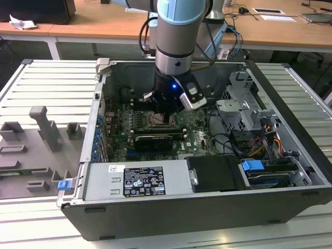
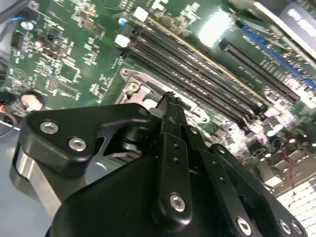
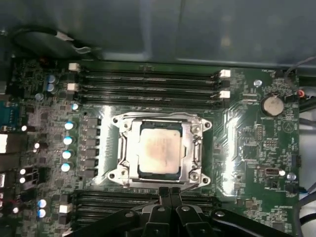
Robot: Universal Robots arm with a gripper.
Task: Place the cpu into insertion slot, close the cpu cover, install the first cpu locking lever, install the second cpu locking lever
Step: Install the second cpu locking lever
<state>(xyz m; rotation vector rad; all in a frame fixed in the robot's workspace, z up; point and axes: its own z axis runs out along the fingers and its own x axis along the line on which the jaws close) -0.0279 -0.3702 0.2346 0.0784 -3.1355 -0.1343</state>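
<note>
The cpu (image 3: 159, 150) sits flat in the slot (image 3: 129, 148), its pale top showing through the cut-out of the cover (image 3: 194, 148), which lies down over it as a silvery frame on all four sides. Seated this way, the chip is pinned by the frame rather than by any grip. The gripper (image 3: 169, 190) hangs just beside the cover's edge on the side away from the case wall (image 3: 148, 29), its jaws together and clamped on nothing, the tips close to the frame's rim. That narrow, closed tip suits pushing a thin lever better than a spread pair would, I judge. The second wrist view has the gripper (image 2: 170, 101) low over the board (image 2: 64, 69), near the memory slots (image 2: 197, 74). In the exterior view the arm (image 1: 176, 41) reaches straight down into the open case (image 1: 290, 129) on the bench (image 1: 41, 88).
</note>
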